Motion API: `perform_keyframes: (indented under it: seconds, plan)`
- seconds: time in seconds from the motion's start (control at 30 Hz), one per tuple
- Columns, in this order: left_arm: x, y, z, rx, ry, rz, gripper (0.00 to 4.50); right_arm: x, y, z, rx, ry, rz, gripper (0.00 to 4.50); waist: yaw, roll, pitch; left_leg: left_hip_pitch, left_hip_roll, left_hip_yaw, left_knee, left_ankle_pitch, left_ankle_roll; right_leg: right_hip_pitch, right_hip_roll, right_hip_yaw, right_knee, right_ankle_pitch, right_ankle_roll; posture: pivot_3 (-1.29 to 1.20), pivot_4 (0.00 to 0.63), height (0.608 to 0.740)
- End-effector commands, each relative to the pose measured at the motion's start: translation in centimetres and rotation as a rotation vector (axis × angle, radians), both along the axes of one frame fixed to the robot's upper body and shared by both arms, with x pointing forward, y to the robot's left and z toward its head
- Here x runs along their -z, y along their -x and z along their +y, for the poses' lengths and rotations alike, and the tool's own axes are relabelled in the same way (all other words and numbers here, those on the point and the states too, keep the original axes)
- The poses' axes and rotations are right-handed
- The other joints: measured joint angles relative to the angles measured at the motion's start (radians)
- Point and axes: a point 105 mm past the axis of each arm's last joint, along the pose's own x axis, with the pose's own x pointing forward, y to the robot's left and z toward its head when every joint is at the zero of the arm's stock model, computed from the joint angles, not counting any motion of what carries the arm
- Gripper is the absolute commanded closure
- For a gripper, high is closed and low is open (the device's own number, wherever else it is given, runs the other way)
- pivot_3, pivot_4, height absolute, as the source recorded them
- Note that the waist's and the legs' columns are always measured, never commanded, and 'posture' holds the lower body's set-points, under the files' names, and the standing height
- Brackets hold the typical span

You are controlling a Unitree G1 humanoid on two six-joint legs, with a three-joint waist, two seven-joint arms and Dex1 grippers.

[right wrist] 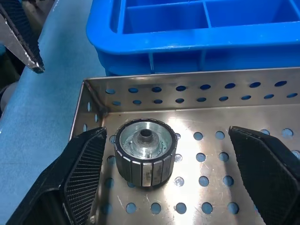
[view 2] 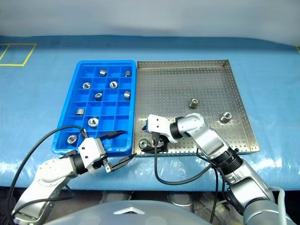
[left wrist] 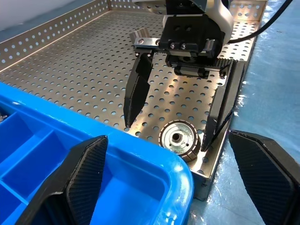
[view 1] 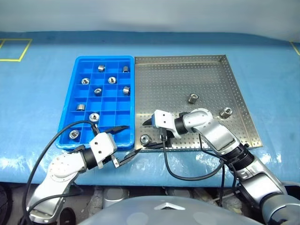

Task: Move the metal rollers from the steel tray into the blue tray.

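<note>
Right wrist view puts us just above one metal roller (right wrist: 146, 152), which stands on end in the near corner of the steel tray (view 1: 206, 70), the corner closest to the blue tray (view 1: 84, 101). Our right pincer (view 1: 149, 134) straddles this roller with its two fingers spread, one finger (right wrist: 82, 173) almost against its side and the other (right wrist: 267, 173) well clear, so nothing is gripped yet; we judge this to be the lining-up before a pinch. Two more rollers (view 1: 192, 98) (view 1: 225, 112) wait farther along the steel tray's perforated floor. The blue tray lies touching the steel tray's side on the counter (view 1: 37, 84), and already holds several rollers (view 1: 98, 91), one to a compartment. Our left pincer (view 1: 121, 144) hangs wide open and empty beside the steel tray's near corner, apparently staying out of the way.
</note>
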Motion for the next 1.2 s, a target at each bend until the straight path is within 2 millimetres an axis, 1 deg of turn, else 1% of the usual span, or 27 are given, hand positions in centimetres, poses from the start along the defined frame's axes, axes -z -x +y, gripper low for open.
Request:
perform_keyframes:
  seconds: [0.03,0.17,0.2,0.3,0.4,0.53,0.6,0.67,0.77,0.87,0.97,1.07,1.2]
  plan:
    - [-0.7,0.0,-0.7,0.022,0.025,-0.017,0.00,0.2,0.5,-0.3,-0.020,0.018,0.022,1.27,-0.001,0.000,0.000,0.000,0.000,0.000,0.000,0.000,0.000,0.000,0.000,0.000,0.000,0.000,0.000,0.09,0.150,0.740]
    - [-0.7,0.0,-0.9,0.027,0.028,-0.021,0.00,0.1,0.5,-0.5,-0.010,0.022,0.019,2.60,-0.005,0.000,0.000,0.000,0.000,0.000,0.001,0.000,0.000,0.000,0.000,0.000,0.000,0.000,0.000,0.09,0.150,0.740]
    - [-0.7,0.0,-0.9,0.027,0.029,-0.022,0.00,0.1,0.4,-0.6,-0.006,0.022,0.017,2.77,-0.005,0.000,0.000,0.000,0.001,0.000,0.001,0.000,0.000,0.000,0.001,0.000,0.000,0.000,0.000,0.09,0.150,0.740]
    - [-0.7,0.0,-0.5,-0.001,0.044,-0.026,0.00,-0.7,0.0,-0.8,0.028,-0.004,-0.004,2.77,-0.004,0.000,0.000,0.000,0.001,0.000,0.001,0.000,0.000,0.000,0.001,0.000,0.001,0.000,0.000,0.10,0.150,0.740]
    - [-0.8,-0.1,0.1,-0.045,0.059,-0.033,0.00,-2.0,-0.9,-1.2,0.099,-0.042,-0.050,2.77,-0.002,0.000,0.000,0.000,0.001,0.000,0.001,0.000,0.000,0.000,0.001,0.000,0.001,0.000,0.000,0.11,0.150,0.740]
    - [-1.3,-0.5,1.4,-0.171,0.111,-0.064,0.00,-4.8,-3.4,-2.2,0.271,-0.107,-0.187,2.77,-0.002,0.000,0.000,0.000,0.001,0.000,0.001,0.000,0.000,0.000,0.001,0.000,0.001,0.000,0.000,0.11,0.150,0.740]
    - [-1.5,-0.5,1.9,-0.210,0.115,-0.079,0.00,-5.5,-4.2,-2.5,0.318,-0.112,-0.238,2.77,-0.002,0.000,0.000,0.000,0.001,0.000,0.001,0.000,0.000,0.000,0.001,0.000,0.001,0.000,0.000,0.12,0.150,0.740]
    - [-1.7,-0.6,3.0,-0.279,0.119,-0.097,0.00,-6.7,-5.0,-2.1,0.349,-0.134,-0.293,2.77,-0.004,0.000,0.000,0.000,0.001,0.000,0.001,0.000,0.000,0.000,0.001,0.000,0.001,0.000,0.000,0.13,0.150,0.740]
    - [-1.8,-0.4,4.0,-0.348,0.127,-0.105,0.00,-7.8,-5.7,-0.8,0.360,-0.170,-0.340,2.77,-0.004,0.000,0.000,0.000,0.002,0.000,0.001,0.000,0.000,-0.001,0.002,0.001,0.001,0.000,0.000,0.14,0.150,0.740]
    - [-1.8,0.0,4.9,-0.416,0.130,-0.106,0.00,-8.6,-6.9,1.9,0.385,-0.225,-0.388,2.77,-0.003,0.000,0.000,0.000,0.002,0.000,0.000,0.000,0.000,-0.001,0.002,0.001,0.001,0.000,0.000,0.16,0.150,0.740]
    - [-1.8,0.2,5.3,-0.459,0.135,-0.111,0.00,-9.3,-7.5,4.6,0.404,-0.298,-0.373,2.77,0.000,0.000,0.000,0.000,0.002,0.000,0.000,0.000,0.000,-0.001,0.002,0.001,0.001,0.000,0.000,0.18,0.150,0.740]
    - [-1.8,0.5,5.3,-0.473,0.141,-0.107,0.00,-9.2,-7.6,7.0,0.380,-0.344,-0.347,2.77,0.010,0.000,0.000,0.000,0.002,0.000,0.000,0.000,0.000,-0.002,0.002,0.000,0.001,0.000,0.000,0.19,0.150,0.740]
    - [-1.6,0.8,5.5,-0.508,0.147,-0.106,0.00,-8.7,-7.6,9.3,0.357,-0.380,-0.303,2.77,0.025,0.000,0.000,0.000,0.002,0.001,-0.001,0.000,0.000,-0.002,0.002,0.000,0.001,0.000,-0.001,0.21,0.150,0.740]
